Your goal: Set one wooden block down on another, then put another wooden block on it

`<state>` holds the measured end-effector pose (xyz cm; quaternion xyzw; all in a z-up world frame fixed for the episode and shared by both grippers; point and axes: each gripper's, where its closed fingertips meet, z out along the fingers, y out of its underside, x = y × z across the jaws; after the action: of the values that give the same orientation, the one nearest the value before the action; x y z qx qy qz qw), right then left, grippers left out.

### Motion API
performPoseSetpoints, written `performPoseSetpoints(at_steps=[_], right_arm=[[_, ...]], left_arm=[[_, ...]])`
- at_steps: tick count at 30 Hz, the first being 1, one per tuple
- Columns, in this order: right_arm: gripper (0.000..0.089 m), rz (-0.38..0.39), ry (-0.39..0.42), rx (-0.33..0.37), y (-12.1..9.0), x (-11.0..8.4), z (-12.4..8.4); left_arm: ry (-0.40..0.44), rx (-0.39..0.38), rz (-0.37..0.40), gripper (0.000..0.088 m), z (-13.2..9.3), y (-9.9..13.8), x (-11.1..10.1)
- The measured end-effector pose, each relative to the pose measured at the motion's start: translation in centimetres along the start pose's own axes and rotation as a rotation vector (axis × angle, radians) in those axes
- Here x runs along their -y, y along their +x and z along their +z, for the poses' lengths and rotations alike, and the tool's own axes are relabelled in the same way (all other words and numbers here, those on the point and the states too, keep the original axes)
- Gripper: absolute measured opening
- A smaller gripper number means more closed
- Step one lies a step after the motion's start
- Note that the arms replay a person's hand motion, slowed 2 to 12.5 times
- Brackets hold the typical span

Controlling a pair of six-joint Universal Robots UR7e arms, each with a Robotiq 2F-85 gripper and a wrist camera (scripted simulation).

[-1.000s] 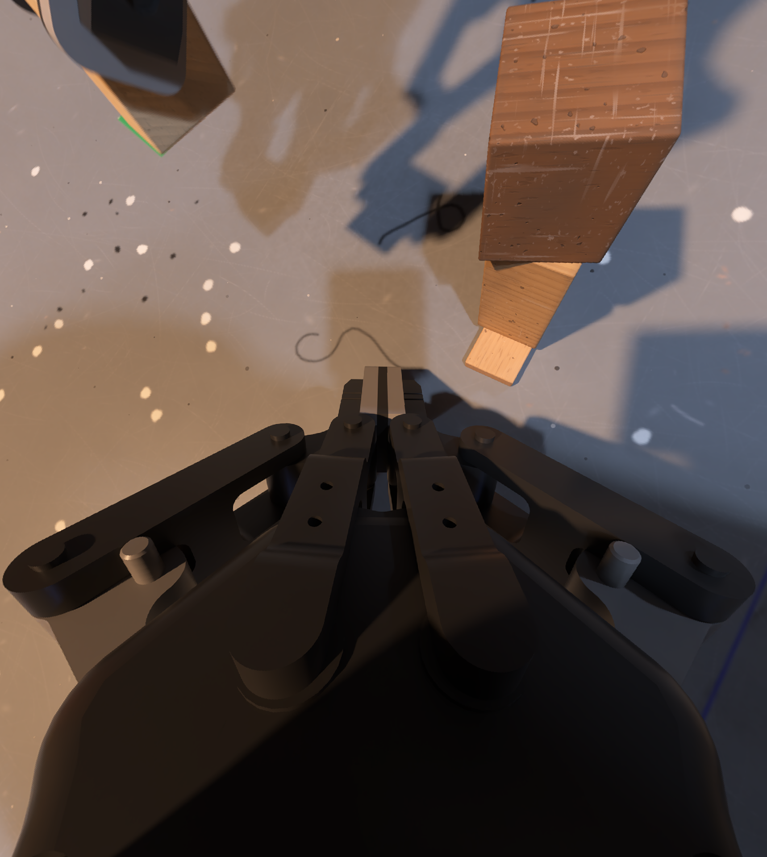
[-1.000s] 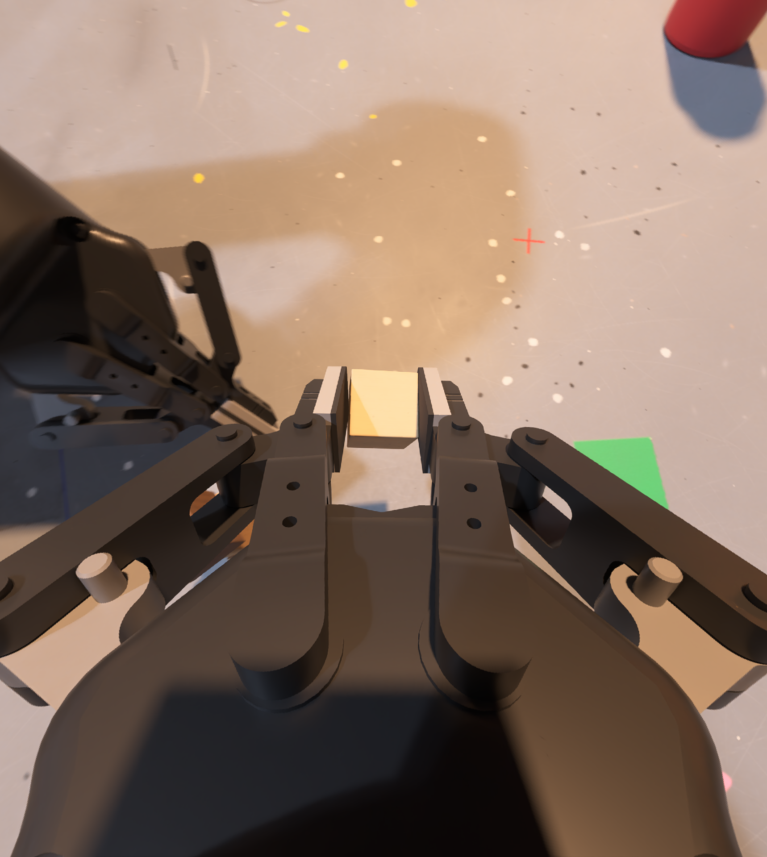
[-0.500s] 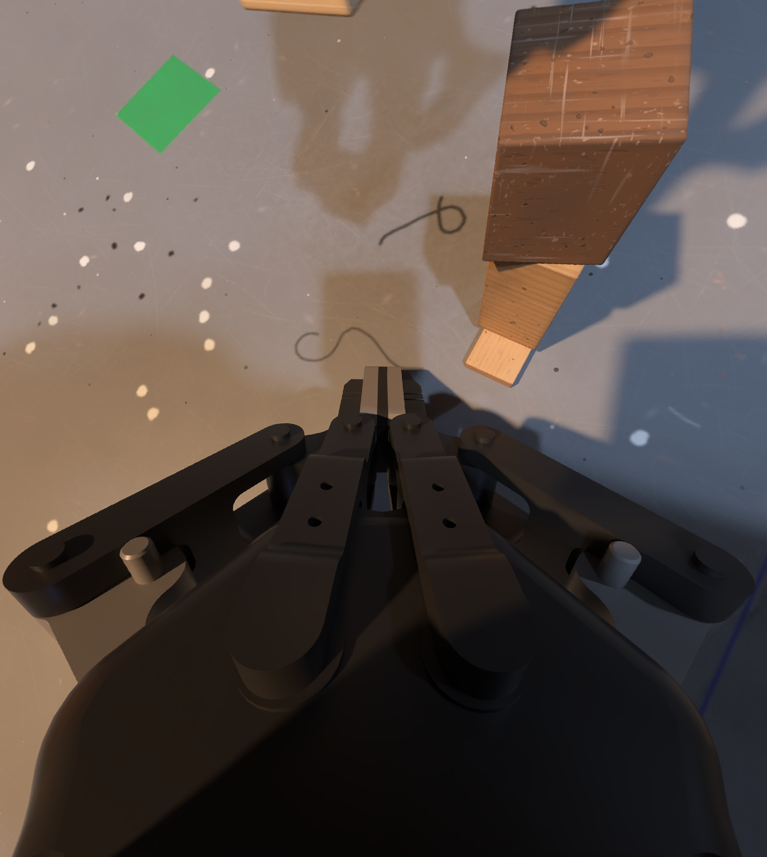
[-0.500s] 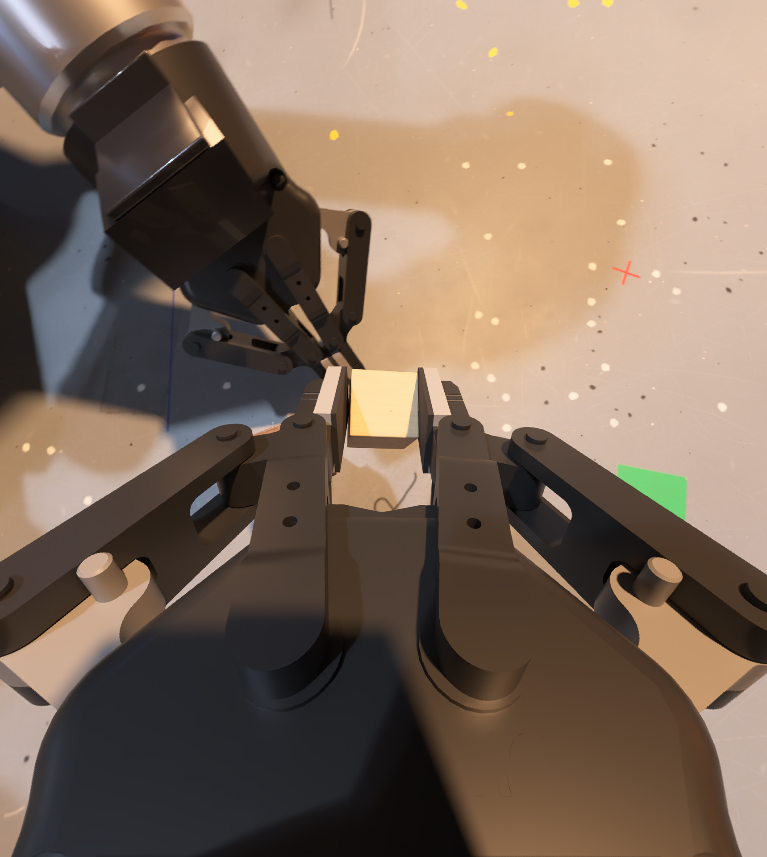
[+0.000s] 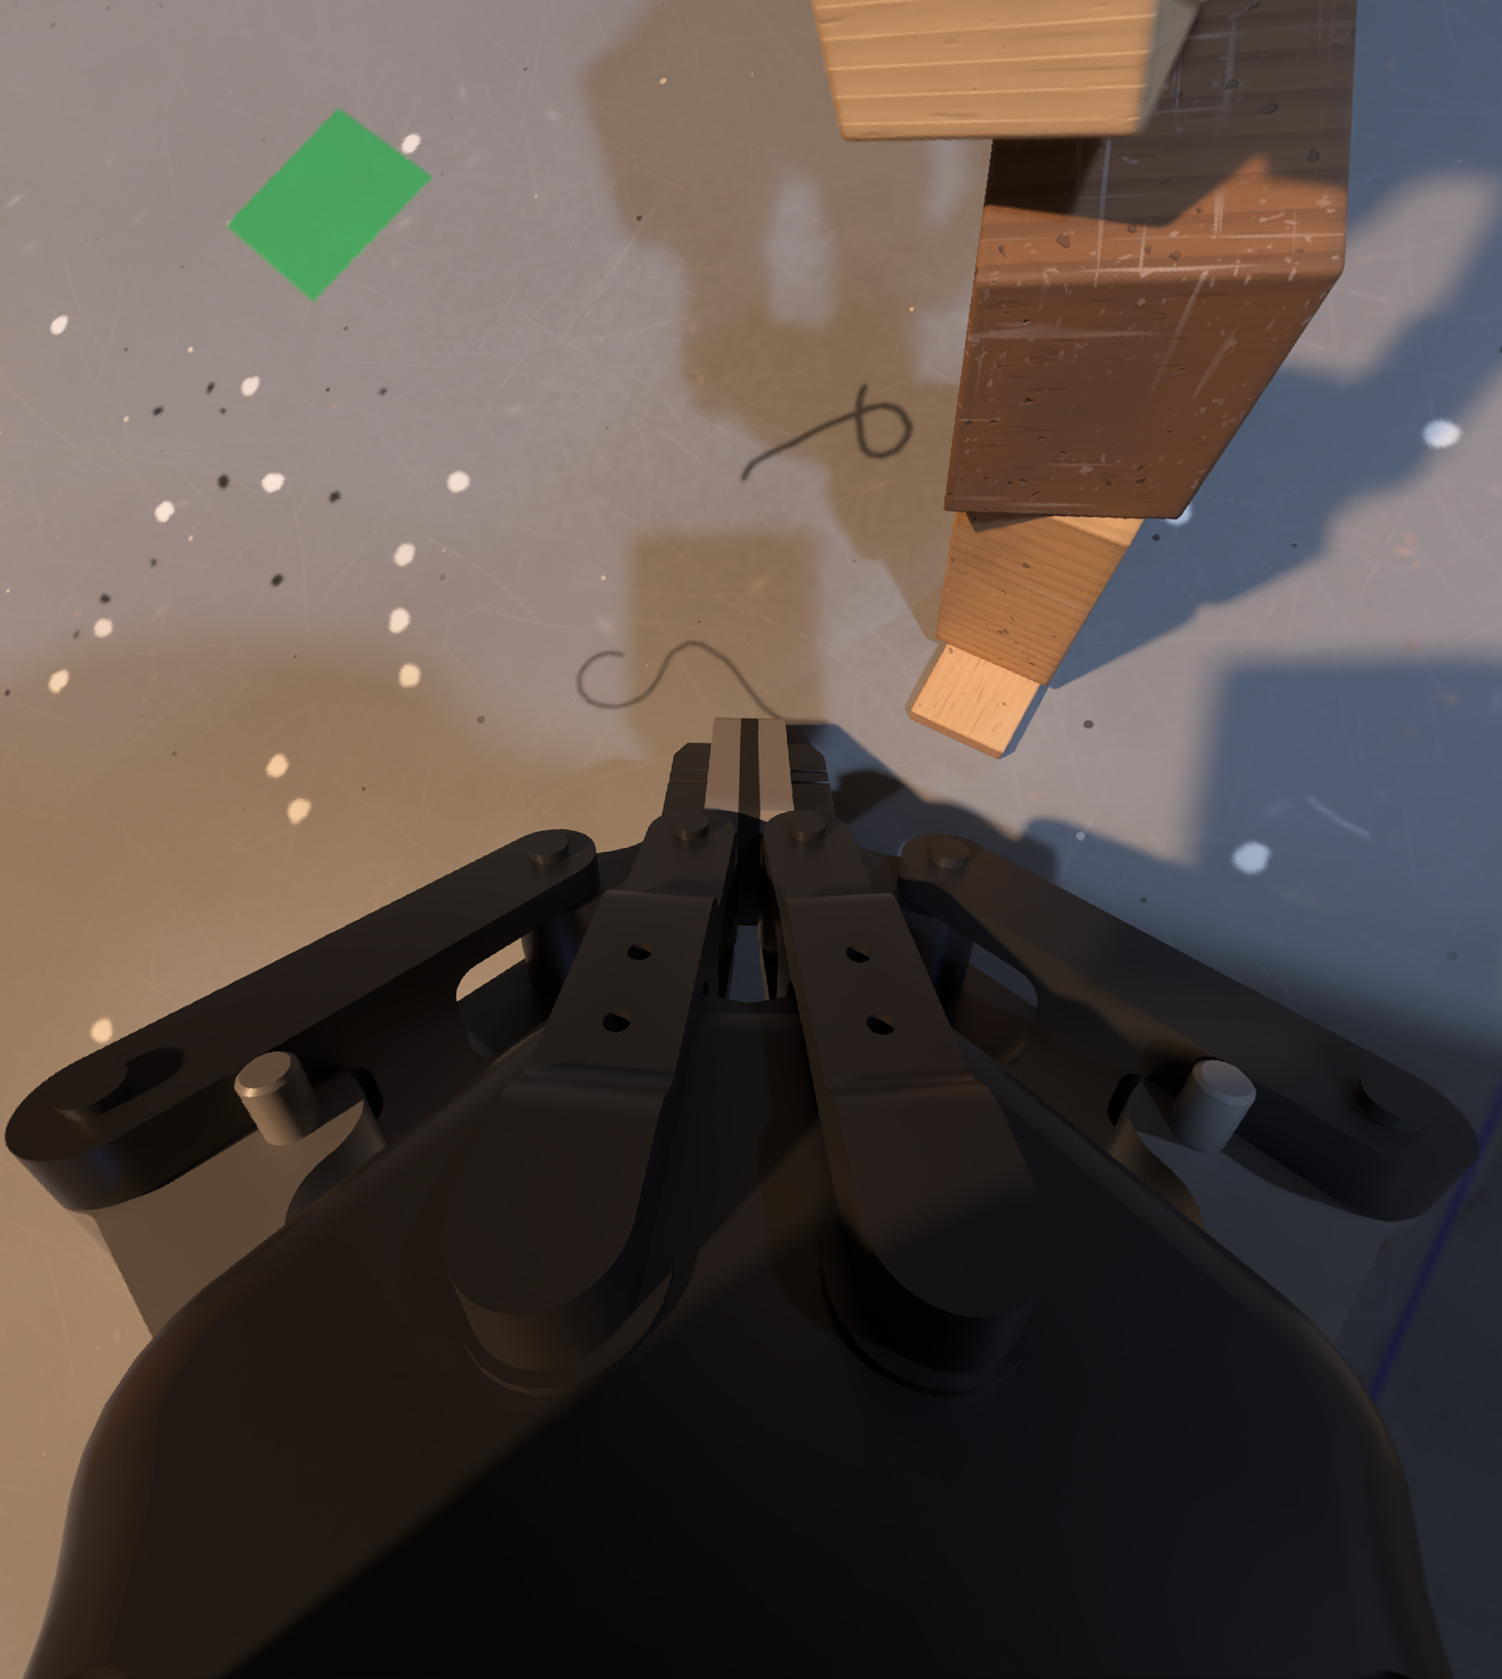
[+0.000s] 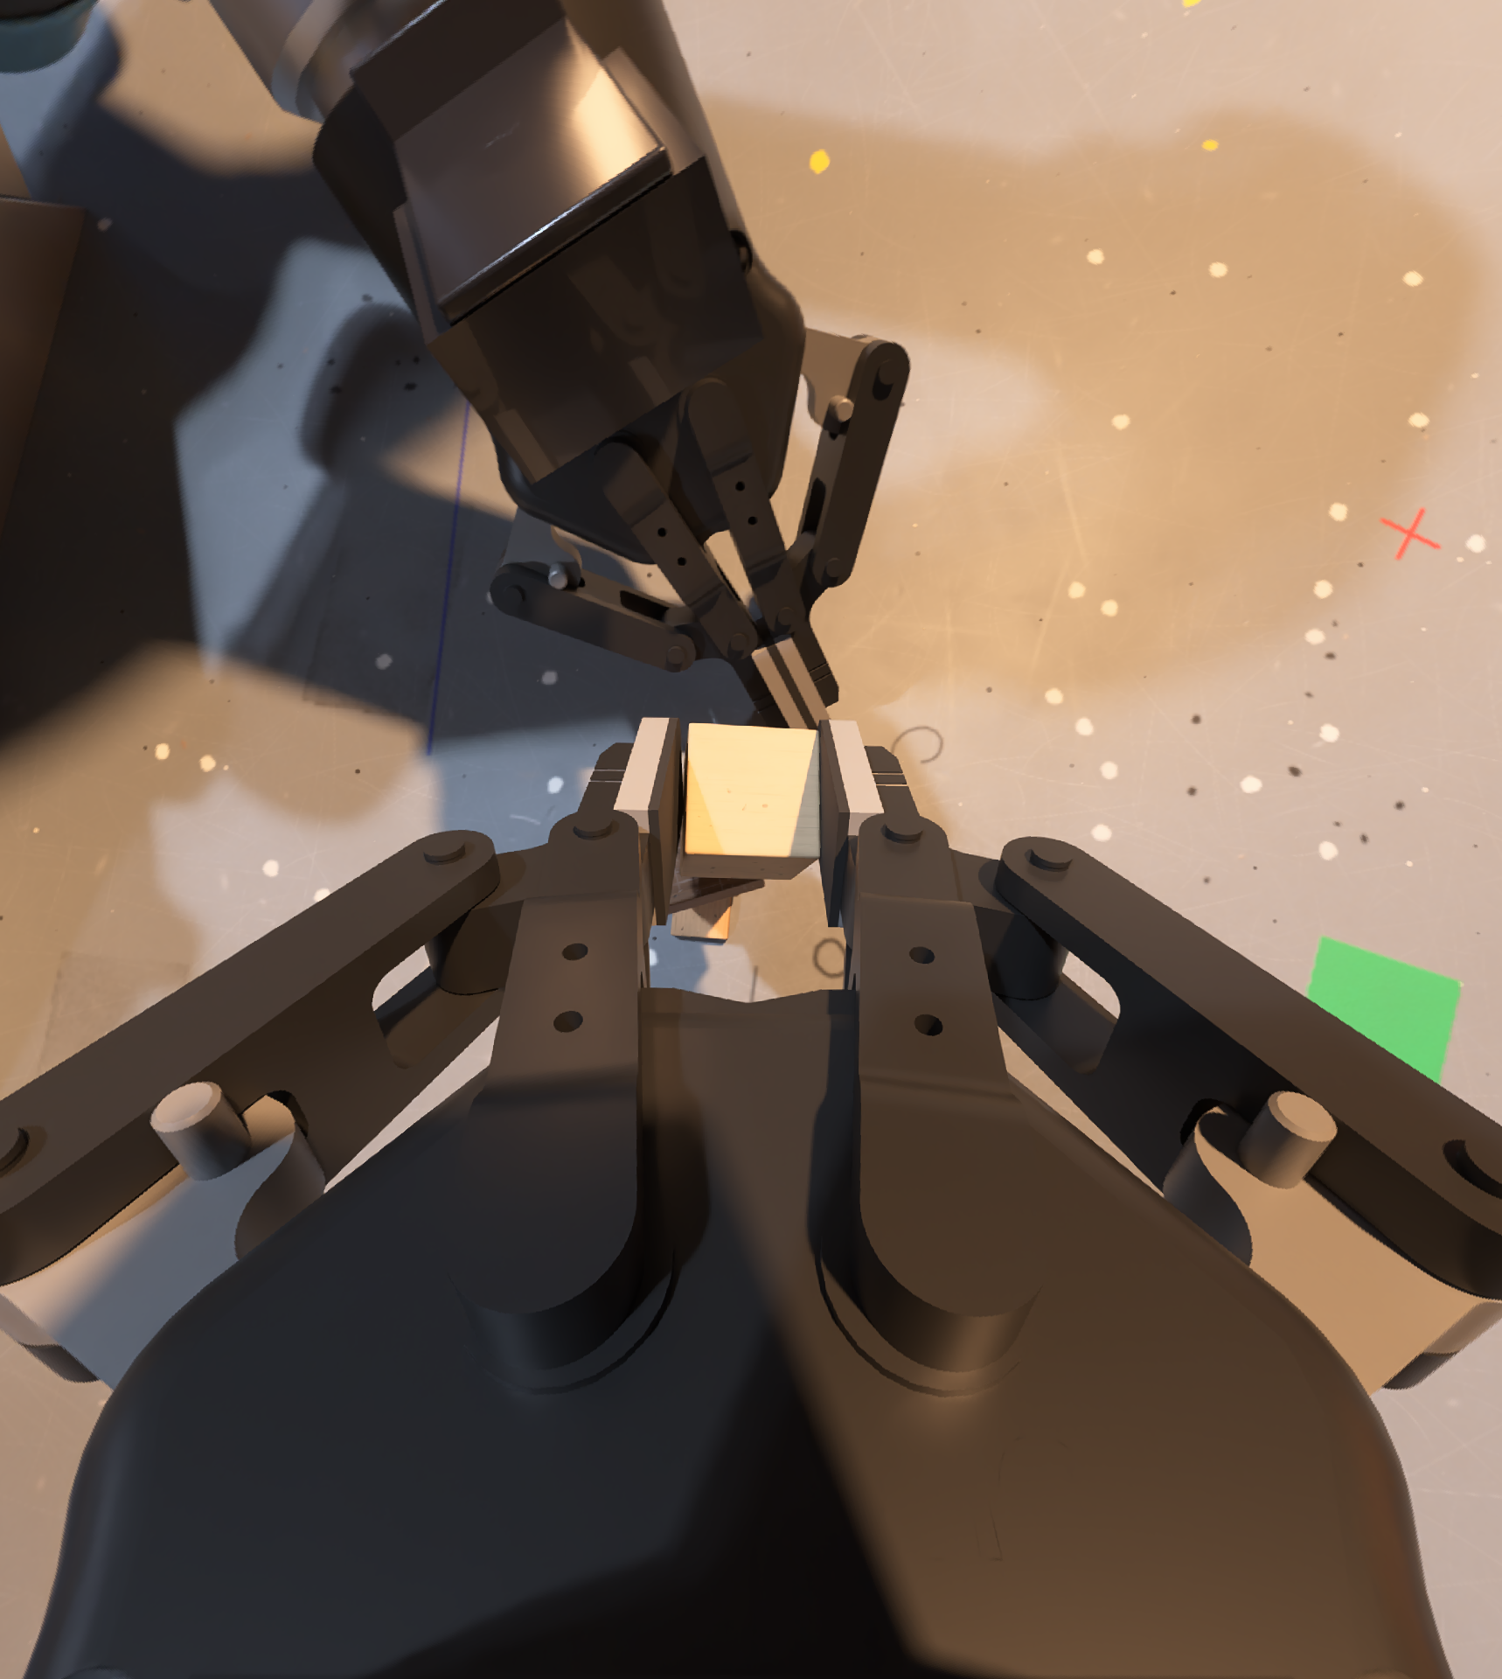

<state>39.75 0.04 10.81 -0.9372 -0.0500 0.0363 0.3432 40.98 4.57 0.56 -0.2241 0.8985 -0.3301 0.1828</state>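
- Speckled grey tabletop [image 5: 475, 300], crossed by warm and bluish shadows, is seen under both arms; a green patch [image 5: 328, 202] lies on it well apart from the stack.
- A stack is already standing: a dark wooden block [image 5: 1120, 363] rests on a lighter wooden block [image 5: 1024, 591], with what looks like a thin pale piece [image 5: 970, 700] jutting out at the stack's foot.
- The right hand [image 6: 749, 790] is clamped on a pale wooden block [image 6: 747, 790], the pads pressed flat on two opposite faces.
- That block is carried above the stack, whose edges peep out just beneath it in the right wrist view; in the left wrist view it hangs over the dark block's far part.
- The left hand [image 5: 749, 763] is fully closed and empty, beside the stack's foot.
- The step in hand is judged to be the final placing: the first stacking is done.
- Centring over the dark block, a straight lowering and then release are called for.
- No clear long axis can be told on the held block; its lit top face is turned toward the camera.
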Motion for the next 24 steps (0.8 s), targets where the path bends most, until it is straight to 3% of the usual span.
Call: performPoseSetpoints(at_steps=[24], right_arm=[[0.0246, -0.018, -0.07, 0.033, -1.3, -0.5, 0.7]], left_arm=[[-0.001, 0.002, 0.001, 0.0, 0.0, 0.0, 0.0]])
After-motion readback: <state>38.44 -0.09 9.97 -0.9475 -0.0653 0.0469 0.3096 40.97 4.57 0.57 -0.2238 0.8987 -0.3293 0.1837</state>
